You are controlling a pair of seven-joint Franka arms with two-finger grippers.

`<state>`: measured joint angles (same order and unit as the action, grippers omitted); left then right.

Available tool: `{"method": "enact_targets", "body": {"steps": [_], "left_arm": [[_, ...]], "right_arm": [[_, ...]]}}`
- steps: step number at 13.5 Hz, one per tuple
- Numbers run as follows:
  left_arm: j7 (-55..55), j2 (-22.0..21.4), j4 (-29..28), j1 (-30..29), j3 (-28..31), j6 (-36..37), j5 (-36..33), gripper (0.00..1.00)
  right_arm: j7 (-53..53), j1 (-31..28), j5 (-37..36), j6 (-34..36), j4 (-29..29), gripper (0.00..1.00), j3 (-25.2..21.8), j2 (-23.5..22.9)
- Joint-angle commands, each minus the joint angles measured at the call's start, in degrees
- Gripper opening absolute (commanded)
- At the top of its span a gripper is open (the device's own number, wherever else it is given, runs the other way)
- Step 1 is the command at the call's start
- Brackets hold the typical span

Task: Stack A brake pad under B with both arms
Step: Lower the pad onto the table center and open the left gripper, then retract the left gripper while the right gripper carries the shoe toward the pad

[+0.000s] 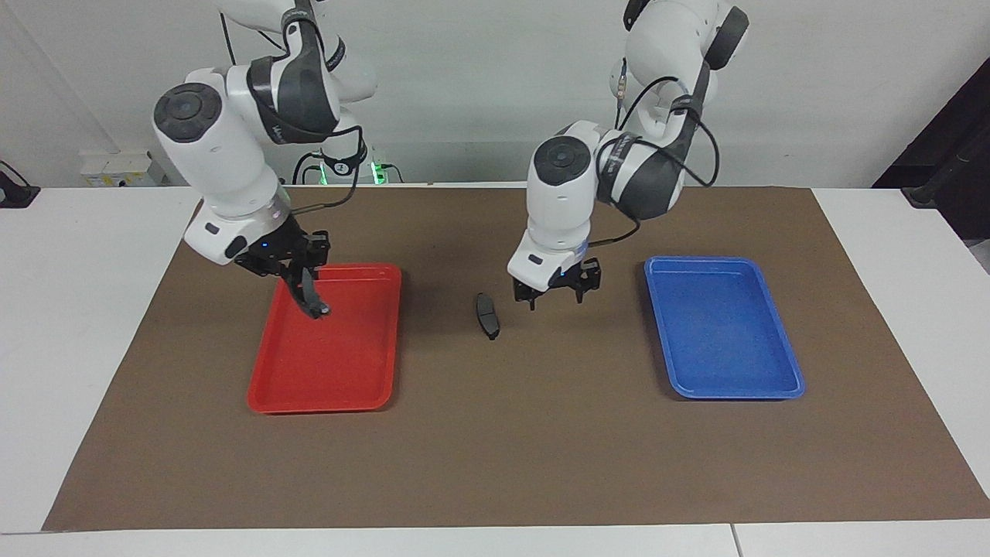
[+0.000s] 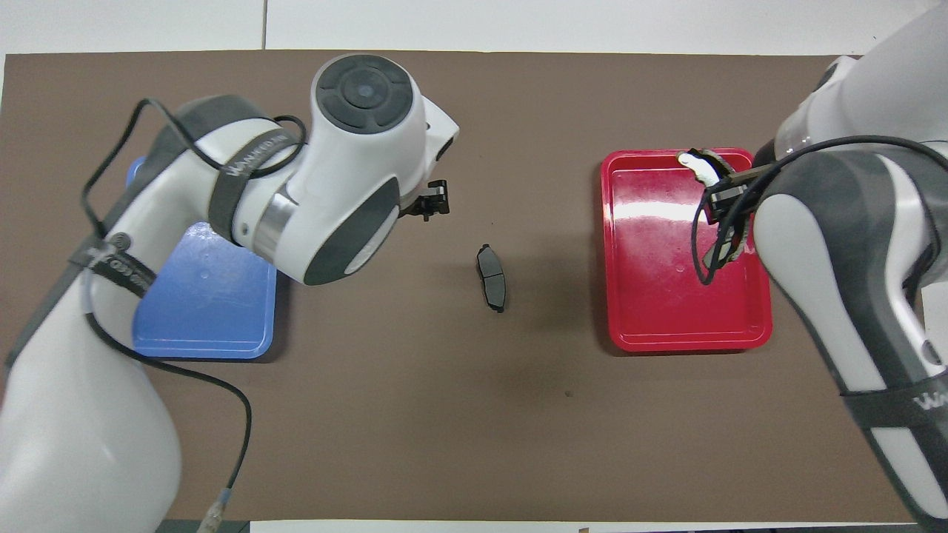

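1. Pad A (image 1: 487,316) lies flat on the brown mat (image 1: 495,464) that covers the white worktop (image 1: 69,325). It sits between the red tray (image 1: 325,405) and the blue tray (image 1: 735,393), apart from both, with nothing on it or touching it.
2. In the overhead view its long axis runs roughly away from the robots, and a faint groove crosses its middle.
3. The left end effector (image 1: 555,298) hangs over bare mat just beside pad A, toward the blue tray. Its fingers are spread wide and hold nothing. It is clear of the pad and raised off the mat.
4. The right end effector (image 1: 298,280) is over the red tray, above the part of it farther from the robots. It is clamped on pad B (image 1: 312,300).
5. Pad B hangs down from the fingers, tilted, with its lower end above the tray floor. That end does not touch the tray.
6. In the overhead view pad B is hidden by the right arm and its cable.
7. Both trays hold nothing. The red one is toward the right arm's end of the worktop, the blue one toward the left arm's end.
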<state>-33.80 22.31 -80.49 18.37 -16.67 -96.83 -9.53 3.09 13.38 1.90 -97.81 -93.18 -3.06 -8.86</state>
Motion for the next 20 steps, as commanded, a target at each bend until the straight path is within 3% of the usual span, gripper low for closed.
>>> {"method": "enact_targets", "body": {"steps": [1,3,5,9,13,20], "left_arm": [[9.69,-6.29,-1.51,-4.56,1.55,5.58,2.76,0.99],[15.75,-10.78,-2.38,-6.76,4.78,7.88,3.55,0.99],[23.65,-14.73,-2.74,-6.68,11.62,10.33,6.70,0.99],[34.06,-18.79,-4.40,-6.42,20.43,12.99,9.18,0.99],[34.15,-21.78,-11.87,-6.59,21.24,4.99,10.85,0.99],[37.14,-23.89,-16.00,-8.18,20.80,0.78,10.85,0.99]], "right_arm": [[-6.23,6.38,0.65,-1.15,1.42,0.00,0.07,-1.76],[-11.42,9.29,4.76,-4.91,1.51,0.00,0.07,-4.04],[-14.76,12.89,5.57,-8.88,1.24,0.00,0.07,-6.59],[-20.93,18.08,4.96,-16.61,1.33,0.00,-0.02,-14.15],[-20.58,19.49,4.96,-20.05,-0.68,0.00,0.07,-17.50],[-16.89,20.28,5.05,-24.36,-6.31,0.00,0.07,-16.71]]}}
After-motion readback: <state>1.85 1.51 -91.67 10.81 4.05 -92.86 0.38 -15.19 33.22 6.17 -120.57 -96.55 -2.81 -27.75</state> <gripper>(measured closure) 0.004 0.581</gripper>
